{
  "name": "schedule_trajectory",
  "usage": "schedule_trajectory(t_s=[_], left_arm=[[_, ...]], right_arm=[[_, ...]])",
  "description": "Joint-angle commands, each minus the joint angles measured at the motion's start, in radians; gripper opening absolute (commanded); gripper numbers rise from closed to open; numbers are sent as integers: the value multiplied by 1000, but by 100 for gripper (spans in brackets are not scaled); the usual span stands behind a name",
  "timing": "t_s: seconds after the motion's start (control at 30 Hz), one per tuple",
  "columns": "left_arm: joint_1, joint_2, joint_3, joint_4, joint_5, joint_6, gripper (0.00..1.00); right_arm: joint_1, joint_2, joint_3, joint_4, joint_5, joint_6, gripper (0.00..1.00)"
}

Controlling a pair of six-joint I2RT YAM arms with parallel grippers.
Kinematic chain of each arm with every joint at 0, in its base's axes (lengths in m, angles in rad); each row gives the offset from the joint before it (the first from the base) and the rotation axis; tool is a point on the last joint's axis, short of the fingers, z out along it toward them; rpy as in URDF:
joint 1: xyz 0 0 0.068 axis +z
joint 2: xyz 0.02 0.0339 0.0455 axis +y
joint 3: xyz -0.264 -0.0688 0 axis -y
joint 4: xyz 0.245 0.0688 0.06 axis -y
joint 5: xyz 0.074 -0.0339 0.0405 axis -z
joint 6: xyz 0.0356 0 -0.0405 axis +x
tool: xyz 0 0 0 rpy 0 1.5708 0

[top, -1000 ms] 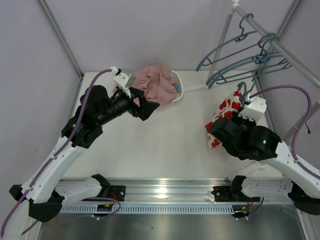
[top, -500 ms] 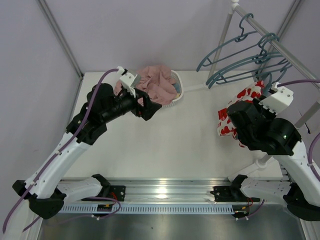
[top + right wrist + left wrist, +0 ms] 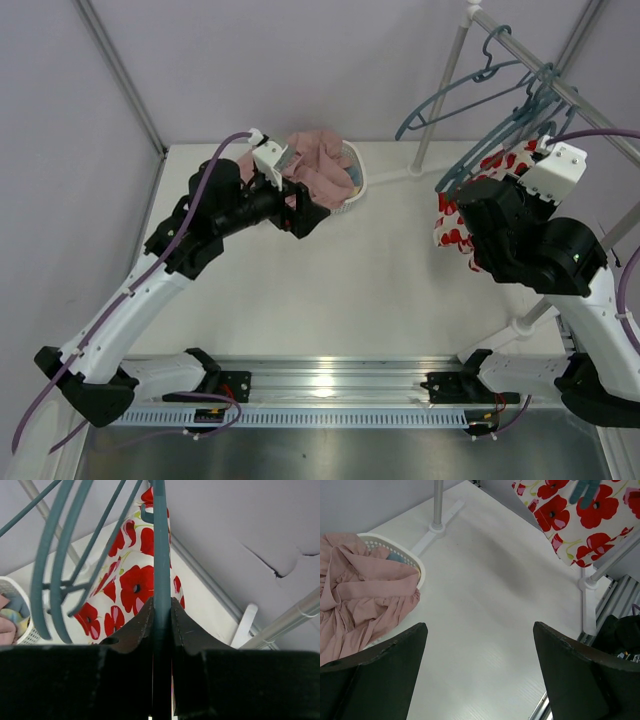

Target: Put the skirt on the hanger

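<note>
We find the bench [image 3: 340,300] open across its middle and along the near edge. At the far edge the laundry basket [image 3: 390,544], heaped with a pink garment [image 3: 365,595], blocks the way just beside the spread left gripper [image 3: 479,635]. The far right corner is crowded: rack pole [image 3: 438,500], rail [image 3: 578,105], the hanging skirt [image 3: 570,520] and several hangers [image 3: 530,100], one hanger [image 3: 161,555] clamped in the right gripper [image 3: 161,615]. A second pole [image 3: 612,557] bars the right edge.

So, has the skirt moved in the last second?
Yes. In the top view the skirt has shifted up and right, farther from the white basket, with the hanger clamped in the right gripper.
</note>
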State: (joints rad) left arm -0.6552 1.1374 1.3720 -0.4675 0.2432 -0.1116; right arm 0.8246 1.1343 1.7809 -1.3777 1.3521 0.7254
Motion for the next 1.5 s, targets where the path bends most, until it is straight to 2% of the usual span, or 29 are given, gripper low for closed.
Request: schedule_trajectory(t_s=[0.0,0.07,0.4,0.6,0.9,1.2,1.47], left_arm=[[-6,28,61,15,25,3,93],[-6,50,79,20,48,-5,93],[-6,214,239,-6,103,-37,91],[-11,260,300,-5,117,-56,90],[-29,256,266,18,122,-53,89],[-29,248,254,23,131,-19,89],[-29,245,236,30,140,7,90]], right_arm=[[-8,22,51,-99,142,-61,0],[-22,45,67,-145,148,-31,0],[-107,12,29,-146,96,-32,0],[-137,-1,84,-146,73,-76,0],[-137,-1,106,-147,24,-92,0],[-136,102,310,-147,54,-191,0],[-136,122,361,-141,105,-227,0]])
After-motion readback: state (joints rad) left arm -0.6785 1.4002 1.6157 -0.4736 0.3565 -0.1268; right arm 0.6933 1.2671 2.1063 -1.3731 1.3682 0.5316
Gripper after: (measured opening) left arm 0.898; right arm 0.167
